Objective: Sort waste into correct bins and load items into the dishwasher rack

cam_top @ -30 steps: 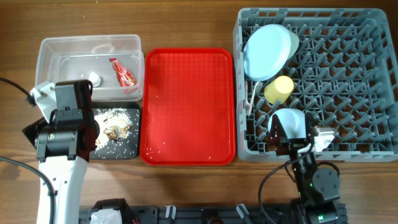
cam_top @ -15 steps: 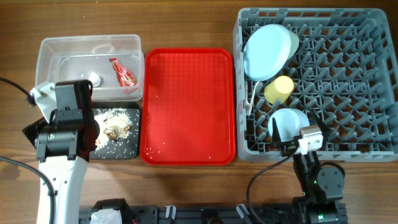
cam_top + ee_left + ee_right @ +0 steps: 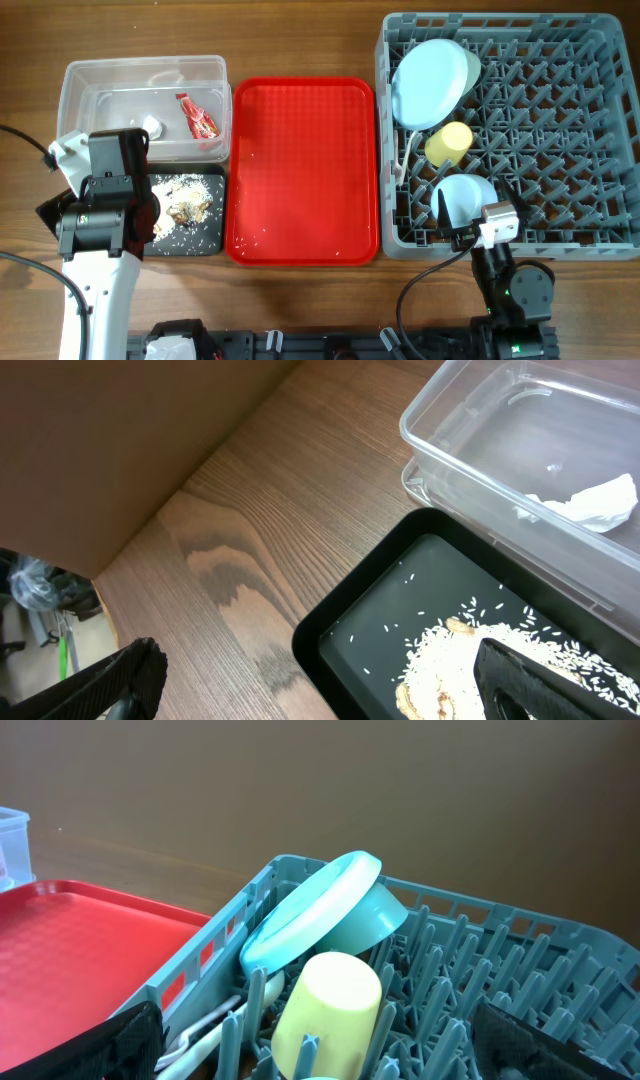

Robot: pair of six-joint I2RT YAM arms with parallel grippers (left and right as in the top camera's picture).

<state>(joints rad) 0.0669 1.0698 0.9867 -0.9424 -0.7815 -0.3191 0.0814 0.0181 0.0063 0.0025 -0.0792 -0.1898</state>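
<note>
The grey dishwasher rack holds the light blue plate tilted on edge at its back left. The yellow cup lies in front of it, and the pale blue-green bowl sits near the front left. The white fork and spoon lie along the rack's left wall. The red-and-white wrapper and white tissue are in the clear tub. Food scraps are in the black tray. My right gripper is open by the bowl. My left gripper is open over the black tray's left edge.
The flat red tray lies between the bins and the rack, with a few white crumbs near its front left. My left arm covers the black tray's left side. Bare wooden table lies left of the bins.
My right gripper has turned by the bowl near the rack's front edge, leaving the bowl in the rack. The left arm has not moved.
</note>
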